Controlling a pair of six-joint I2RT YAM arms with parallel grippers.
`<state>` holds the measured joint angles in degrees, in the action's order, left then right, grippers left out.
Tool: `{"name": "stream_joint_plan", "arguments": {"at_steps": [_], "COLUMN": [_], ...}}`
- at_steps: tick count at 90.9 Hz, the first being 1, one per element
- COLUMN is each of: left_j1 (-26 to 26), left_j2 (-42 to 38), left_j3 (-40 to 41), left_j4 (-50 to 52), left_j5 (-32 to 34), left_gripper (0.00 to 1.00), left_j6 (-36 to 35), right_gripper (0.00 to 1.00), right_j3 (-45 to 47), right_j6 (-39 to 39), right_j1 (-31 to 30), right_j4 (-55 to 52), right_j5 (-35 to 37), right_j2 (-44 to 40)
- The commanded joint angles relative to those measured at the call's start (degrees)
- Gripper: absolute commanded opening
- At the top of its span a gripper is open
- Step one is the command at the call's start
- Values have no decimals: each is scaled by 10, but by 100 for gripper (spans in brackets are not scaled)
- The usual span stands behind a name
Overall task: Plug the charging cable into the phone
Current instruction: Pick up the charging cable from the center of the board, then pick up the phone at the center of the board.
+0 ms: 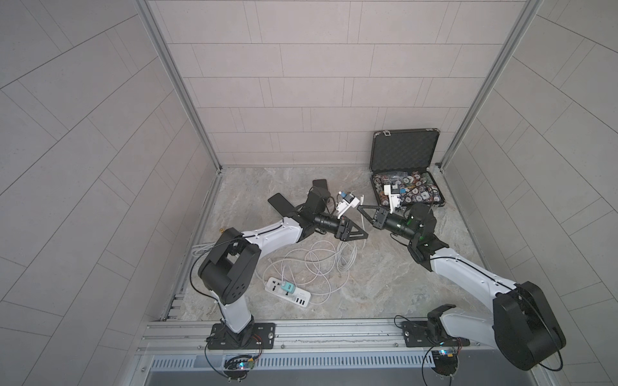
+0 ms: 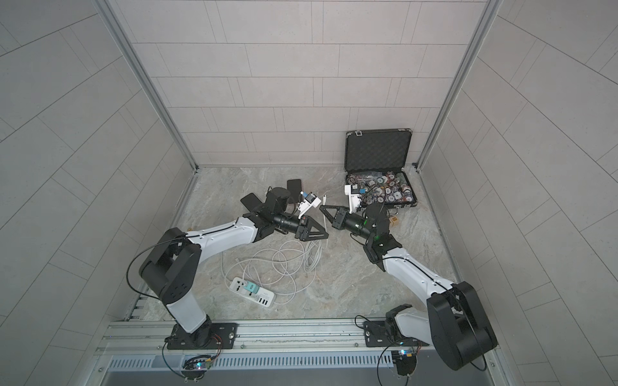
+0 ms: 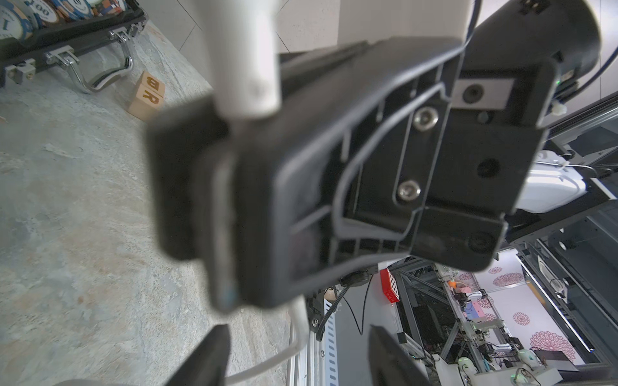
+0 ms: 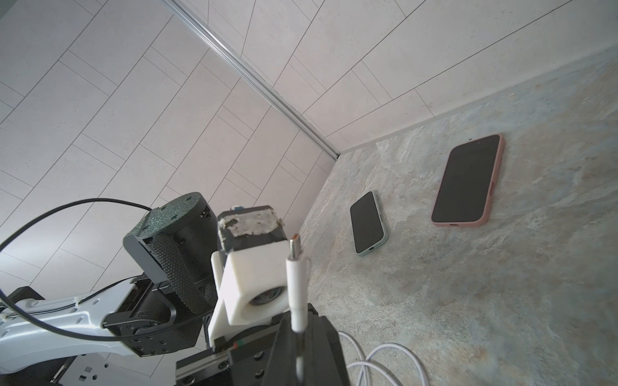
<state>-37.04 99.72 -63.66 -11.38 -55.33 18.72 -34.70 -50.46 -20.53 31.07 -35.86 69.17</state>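
Your right gripper [image 4: 298, 329] clamps the charging cable [image 4: 296, 277] by its plug; your left gripper [image 3: 297, 337] stands wide. Pink phone [image 4: 466, 180], green phone [image 4: 368, 224]: near table's [image 1: 384, 284] far edge.

Bare desk [image 1: 384, 284] lies open across the near right and around the pink phone [image 4: 466, 182] and green phone [image 4: 368, 223]. Coiled cable [image 1: 317, 264] and a power strip [image 1: 302, 296] fill the near centre. An open case [image 1: 404, 150] blocks the far right corner. The left arm [image 1: 267, 234] stands beside the phones.
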Motion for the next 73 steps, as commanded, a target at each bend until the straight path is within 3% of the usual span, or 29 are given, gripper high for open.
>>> {"name": "stream_joint_plan", "arguments": {"at_steps": [1, 9, 19, 35, 48, 62, 73], "left_j1": [2, 18, 61, 165, 211, 212, 203], "left_j2": [-17, -27, -44, -63, -51, -10, 59], "left_j3": [-20, -37, -34, -83, -118, -137, -207], "left_j4": [67, 141, 137, 182, 238, 235, 280], "left_j5": [-28, -26, -26, -17, 123, 294, 404], "left_gripper": [99, 100, 100, 100, 100, 100, 100], "left_j6": [-79, -127, -117, -100, -105, -48, -10], "right_gripper": [2, 2, 2, 3, 3, 3, 3], "right_j3": [-2, -8, -35, -53, -52, -60, -64], "right_j6": [40, 79, 142, 250, 298, 341, 355], "right_j1": [3, 6, 6, 6, 3, -10, -17], "right_j4": [-36, -79, -151, -277, -326, -378, -405], "right_j5": [-22, -40, -57, -4, 21, 63, 117], "right_j2": [-19, -30, -38, -57, -75, -81, -83]}}
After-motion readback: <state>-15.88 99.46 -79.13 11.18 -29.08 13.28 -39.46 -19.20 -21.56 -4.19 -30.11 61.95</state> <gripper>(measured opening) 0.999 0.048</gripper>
